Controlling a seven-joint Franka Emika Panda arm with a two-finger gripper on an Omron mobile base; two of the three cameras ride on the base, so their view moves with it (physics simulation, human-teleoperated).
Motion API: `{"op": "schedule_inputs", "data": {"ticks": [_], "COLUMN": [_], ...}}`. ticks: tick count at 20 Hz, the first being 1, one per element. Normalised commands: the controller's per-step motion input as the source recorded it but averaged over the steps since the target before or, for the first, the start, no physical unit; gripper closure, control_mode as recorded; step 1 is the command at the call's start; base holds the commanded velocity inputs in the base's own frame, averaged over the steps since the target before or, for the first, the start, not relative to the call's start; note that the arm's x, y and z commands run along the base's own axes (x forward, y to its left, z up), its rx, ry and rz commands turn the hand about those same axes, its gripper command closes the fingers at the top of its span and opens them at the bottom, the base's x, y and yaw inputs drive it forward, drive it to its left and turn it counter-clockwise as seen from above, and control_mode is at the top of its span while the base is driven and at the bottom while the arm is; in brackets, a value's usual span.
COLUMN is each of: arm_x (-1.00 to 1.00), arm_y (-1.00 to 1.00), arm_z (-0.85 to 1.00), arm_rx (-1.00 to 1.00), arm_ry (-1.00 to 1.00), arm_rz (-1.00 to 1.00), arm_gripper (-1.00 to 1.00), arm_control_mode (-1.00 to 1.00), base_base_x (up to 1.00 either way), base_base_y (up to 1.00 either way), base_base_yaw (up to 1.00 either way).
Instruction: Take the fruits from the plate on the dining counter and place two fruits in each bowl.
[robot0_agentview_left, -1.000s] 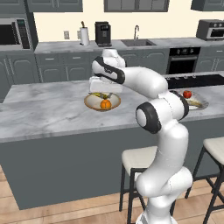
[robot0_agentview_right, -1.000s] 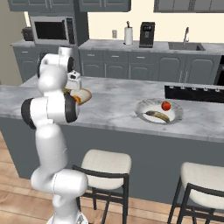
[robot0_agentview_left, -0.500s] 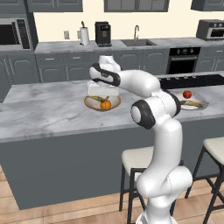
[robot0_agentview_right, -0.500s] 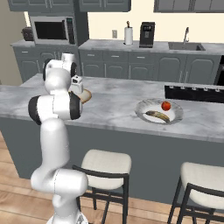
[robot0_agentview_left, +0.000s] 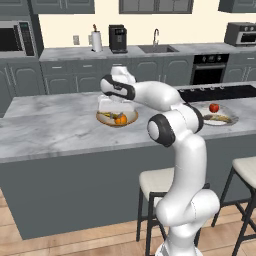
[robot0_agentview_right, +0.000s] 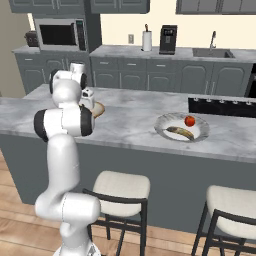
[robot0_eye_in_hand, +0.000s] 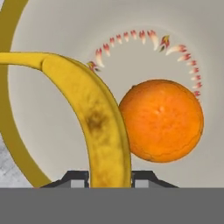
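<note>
While the arm reaches out to the left over the dining counter (robot0_agentview_left: 55, 132), I see my gripper (robot0_eye_in_hand: 110, 178) low inside the bowl (robot0_agentview_left: 117, 118), its two dark fingertips (robot0_eye_in_hand: 75, 178) pinching the lower end of a banana (robot0_eye_in_hand: 94, 118). That banana curves up and away to the left across the pale inside of the bowl, and an orange (robot0_eye_in_hand: 161, 120) lies touching it on the right. From the left base camera the hand sits right on the far rim of the bowl, with the orange showing at the near side.

Against the frame from a second ago, the hand has come lower: it hung just above the bowl then, and now its body sits down at the rim. Over the same second the elbow has moved left, so the forearm now runs more level across the counter. The bowl and its orange lie where they lay before.

Further right, well apart from the bowl, the plate (robot0_agentview_right: 166, 121) rests near the right end of the marble top. On it a second banana (robot0_agentview_right: 180, 132) lies toward the near side, and a red apple (robot0_agentview_right: 189, 120) sits just beyond it. Nothing on the plate has shifted between the frames.
</note>
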Motion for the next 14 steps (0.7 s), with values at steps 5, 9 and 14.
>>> {"op": "schedule_inputs", "data": {"ticks": [5,9,14], "arm_x": [0.04,0.02,0.02], "arm_y": [0.01,-0.01,0.0], "arm_z": [-0.1,0.04,0.21], "arm_rx": [0.0,0.0,0.01], "arm_ry": [0.0,-0.02,-0.04], "arm_rz": [-0.01,-0.01,-0.01], "arm_gripper": [-1.0,-1.0,-1.0], "arm_control_mode": [-1.0,-1.0,-1.0], "base_base_x": [0.0,0.0,0.0], "base_base_y": [0.0,0.0,0.0], "base_base_yaw": [0.0,0.0,0.0]}}
